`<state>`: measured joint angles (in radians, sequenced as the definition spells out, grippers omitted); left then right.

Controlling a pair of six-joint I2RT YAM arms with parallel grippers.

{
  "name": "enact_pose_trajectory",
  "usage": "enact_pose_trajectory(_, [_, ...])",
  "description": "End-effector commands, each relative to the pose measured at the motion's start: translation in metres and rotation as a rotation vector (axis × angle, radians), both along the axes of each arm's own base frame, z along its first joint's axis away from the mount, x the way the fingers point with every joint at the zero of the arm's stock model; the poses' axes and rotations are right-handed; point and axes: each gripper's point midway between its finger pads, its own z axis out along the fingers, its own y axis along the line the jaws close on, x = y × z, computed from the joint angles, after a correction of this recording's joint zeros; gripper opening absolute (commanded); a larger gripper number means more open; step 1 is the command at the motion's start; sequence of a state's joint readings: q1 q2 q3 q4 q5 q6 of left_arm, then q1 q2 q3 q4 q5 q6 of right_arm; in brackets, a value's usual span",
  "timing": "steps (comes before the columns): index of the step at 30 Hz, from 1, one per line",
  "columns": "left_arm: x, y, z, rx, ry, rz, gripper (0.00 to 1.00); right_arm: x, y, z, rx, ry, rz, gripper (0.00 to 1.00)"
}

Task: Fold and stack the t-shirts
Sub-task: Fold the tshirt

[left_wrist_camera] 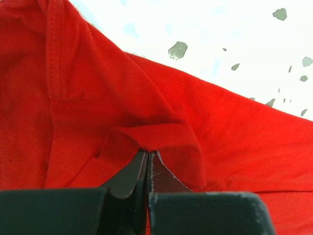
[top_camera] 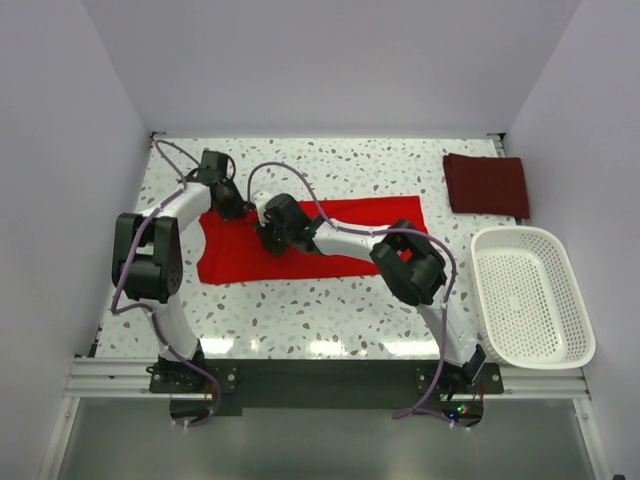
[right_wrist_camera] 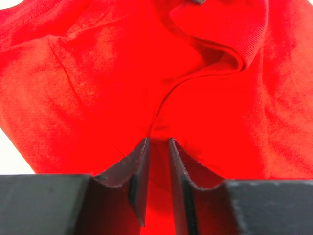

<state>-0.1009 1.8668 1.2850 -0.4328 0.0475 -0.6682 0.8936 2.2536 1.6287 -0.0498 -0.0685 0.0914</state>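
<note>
The bright red shirt lies as a long band across the middle of the surface; the maroon shirt sits folded at the far right, well apart from it. The left hand is clenched on a small raised pleat near the shirt's far left edge. The right hand is just right of it, its jaws narrowly parted with red cloth between them; it is still closing and holds no fold yet. The left grip takes little fabric, so a quick lift could pull a pleat free; with the hands this close, one layer may drag and skew the fold.
</note>
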Motion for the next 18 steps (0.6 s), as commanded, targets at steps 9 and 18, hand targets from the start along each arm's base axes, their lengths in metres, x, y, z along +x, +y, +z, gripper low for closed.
enact_pose_trajectory(9, [0.013, 0.006, 0.033, 0.039, -0.057, -0.024, 0.0, 0.02, 0.007, 0.046, 0.054, -0.133, -0.014, 0.0])
enact_pose_trajectory(18, [0.013, 0.009, 0.04, 0.06, -0.051, -0.041, 0.0, 0.017, 0.002, 0.066, 0.072, -0.161, -0.007, 0.0])
